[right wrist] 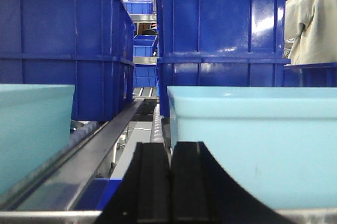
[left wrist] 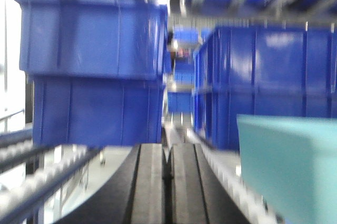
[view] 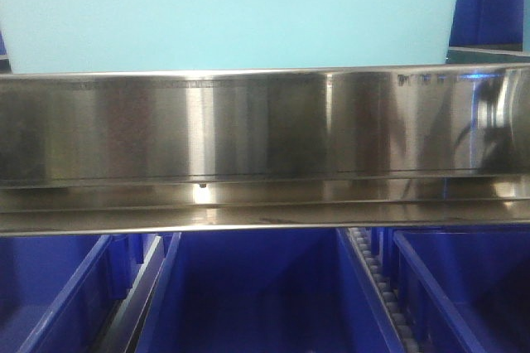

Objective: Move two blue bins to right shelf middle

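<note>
A pale light-blue bin (view: 232, 13) rests on the shelf level just above the shiny steel front rail (view: 265, 125) of the right shelf in the front view. In the right wrist view two pale blue bins show: one at the right (right wrist: 258, 145) and one at the left edge (right wrist: 31, 134), with a track between them. My right gripper (right wrist: 169, 153) is shut and empty, in front of the gap between them. In the blurred left wrist view my left gripper (left wrist: 168, 155) is shut and empty, with a pale blue bin (left wrist: 289, 166) to its right.
Dark blue bins (right wrist: 221, 50) are stacked two high behind the pale ones, with more (left wrist: 95, 71) at the left. Open dark blue bins (view: 257, 295) sit on the level below the rail. White roller tracks (view: 385, 295) run between them. A person's pale clothing (right wrist: 313, 29) shows at the far right.
</note>
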Robot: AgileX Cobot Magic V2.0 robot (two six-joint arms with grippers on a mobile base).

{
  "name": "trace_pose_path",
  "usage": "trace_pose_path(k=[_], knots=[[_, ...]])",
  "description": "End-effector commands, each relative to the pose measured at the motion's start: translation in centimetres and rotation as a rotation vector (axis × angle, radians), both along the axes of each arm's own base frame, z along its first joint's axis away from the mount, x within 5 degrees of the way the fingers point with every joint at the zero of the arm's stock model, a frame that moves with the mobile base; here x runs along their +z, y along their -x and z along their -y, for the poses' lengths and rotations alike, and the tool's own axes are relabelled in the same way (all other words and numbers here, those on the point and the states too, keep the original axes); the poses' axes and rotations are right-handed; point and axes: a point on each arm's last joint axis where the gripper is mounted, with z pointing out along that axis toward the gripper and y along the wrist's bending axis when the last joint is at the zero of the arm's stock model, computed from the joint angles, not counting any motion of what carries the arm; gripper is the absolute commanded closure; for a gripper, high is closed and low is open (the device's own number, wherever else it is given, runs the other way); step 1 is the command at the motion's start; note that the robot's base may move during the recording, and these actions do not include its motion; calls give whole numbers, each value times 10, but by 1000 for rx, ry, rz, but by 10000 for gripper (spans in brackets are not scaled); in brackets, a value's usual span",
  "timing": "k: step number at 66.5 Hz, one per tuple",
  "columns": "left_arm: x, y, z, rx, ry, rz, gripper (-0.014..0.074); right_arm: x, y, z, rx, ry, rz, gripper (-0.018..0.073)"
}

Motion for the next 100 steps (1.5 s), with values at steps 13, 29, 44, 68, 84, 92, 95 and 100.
trace_pose_path(k=[13,29,44,68,84,92,95,100], knots=[[63,16,1,-9,10,-16,661,81,21,-2,26,-1,49,675],[123,8,2,-15,5,-135,237,120,4,-3,31,2,-10,132],[156,-27,4,-50,24,-253,22,134,-30,-4,35,5,-140,3],[198,-118,44,-289,-11,-690,27,203,-108,-44,276,74,-499,12],[214,-188,62,-312,-36,-975,27,225,-172,-95,425,150,-799,12],[213,-218,69,-314,-49,-1095,27,226,-203,-107,403,140,-927,12],[209,-228,71,-314,-54,-1143,27,225,-216,-112,398,129,-956,12],[197,-248,75,-299,-43,-1235,27,219,-234,-119,398,136,-990,12]])
